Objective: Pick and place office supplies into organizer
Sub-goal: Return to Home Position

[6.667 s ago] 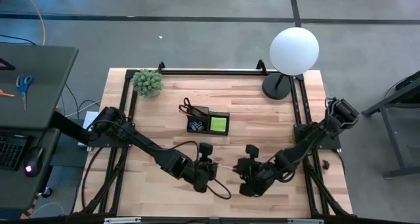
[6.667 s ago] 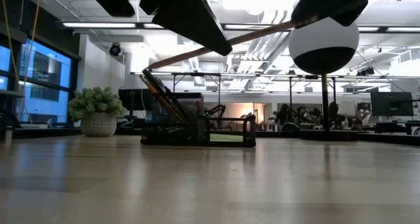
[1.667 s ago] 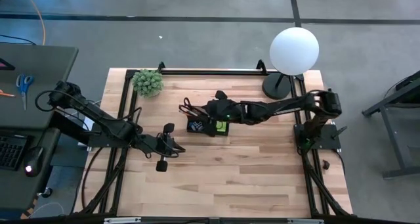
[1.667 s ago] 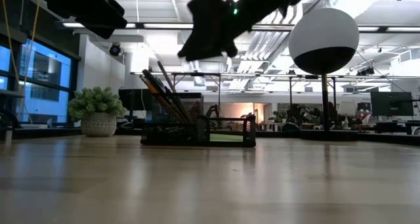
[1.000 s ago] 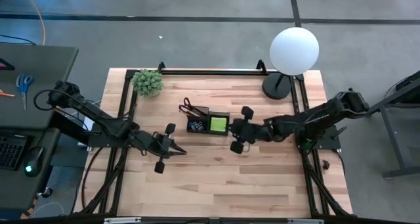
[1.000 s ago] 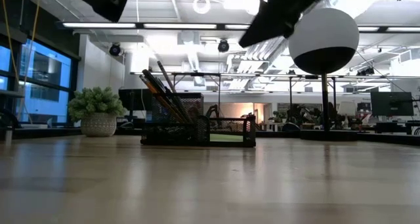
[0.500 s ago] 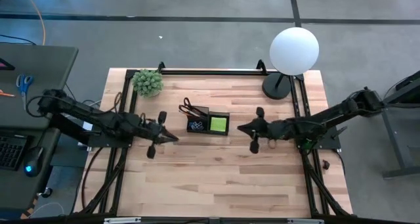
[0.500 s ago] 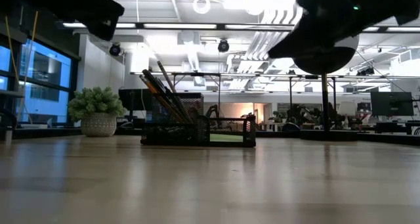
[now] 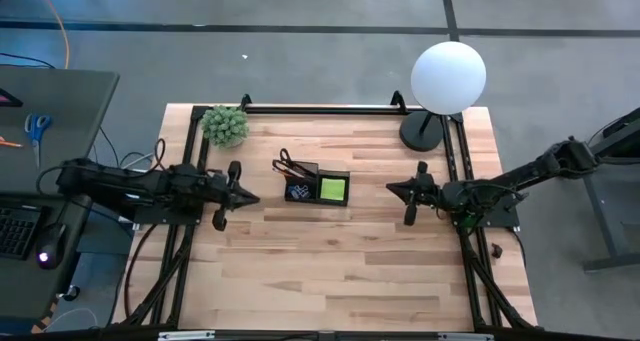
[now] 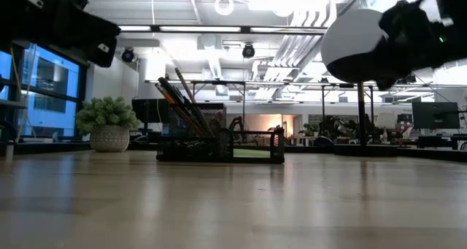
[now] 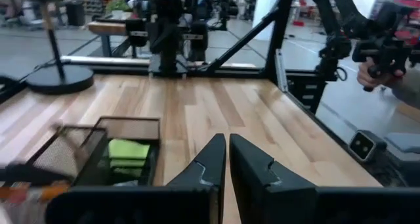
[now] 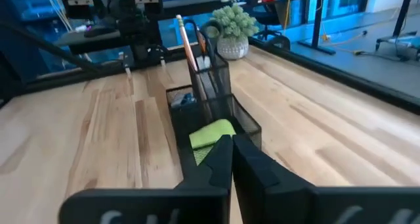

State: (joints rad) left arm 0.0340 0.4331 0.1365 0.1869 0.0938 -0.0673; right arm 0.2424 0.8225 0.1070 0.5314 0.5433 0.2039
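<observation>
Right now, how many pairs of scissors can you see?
2: black-handled scissors in the organizer's taller part, and blue-handled scissors on the dark desk left of the table. Others may be hidden.

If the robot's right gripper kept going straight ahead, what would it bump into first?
Probably the black mesh desk organizer, at its end holding the lime-green sticky-note pad. The right gripper, shut, points at it across bare wooden table; height is hard to judge. The left gripper is beyond it.

Shows a small green plant (image 9: 225, 125) at the wooden table's (image 9: 330, 271) far left corner and a white globe lamp (image 9: 449, 77) at the far right (round black base (image 9: 421, 132) on the boards). Shows 1 pair of blue-handled scissors (image 9: 37, 131) on the grey side desk (image 9: 70, 101).
</observation>
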